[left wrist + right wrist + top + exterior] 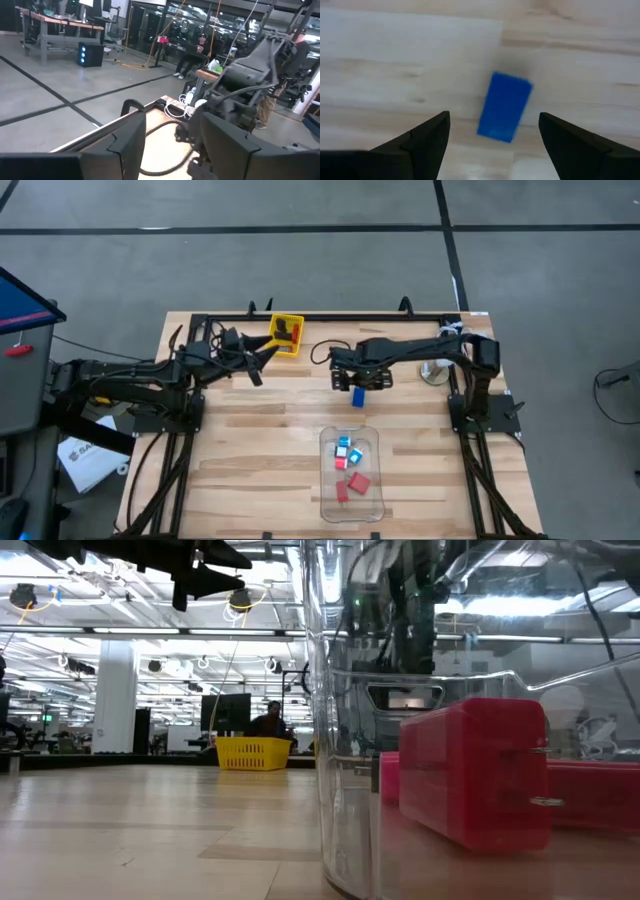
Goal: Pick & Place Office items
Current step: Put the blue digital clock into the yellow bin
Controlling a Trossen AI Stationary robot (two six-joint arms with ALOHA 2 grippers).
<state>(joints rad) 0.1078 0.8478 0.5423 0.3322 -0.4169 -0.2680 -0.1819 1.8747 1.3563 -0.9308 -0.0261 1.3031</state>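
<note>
A blue block [358,396] lies flat on the bare wood, between the yellow tray and the clear bin. My right gripper [357,383] hangs open just above it, pointing down. In the right wrist view the blue block [504,106] sits between the two fingers of my right gripper [494,115], which stand clear of it. The clear bin [352,510] holds red blocks [359,483] and white-and-cyan bits [344,444]. The yellow tray [287,319] holds a red piece and a black piece. My left gripper [262,360] waits open beside the tray, above the table.
A white round object [437,370] with a cable sits near the right arm's base. The clear bin [340,740] stands right before the low camera, a red block [480,770] inside it. Bare wood lies left of the bin and between the bin and the tray.
</note>
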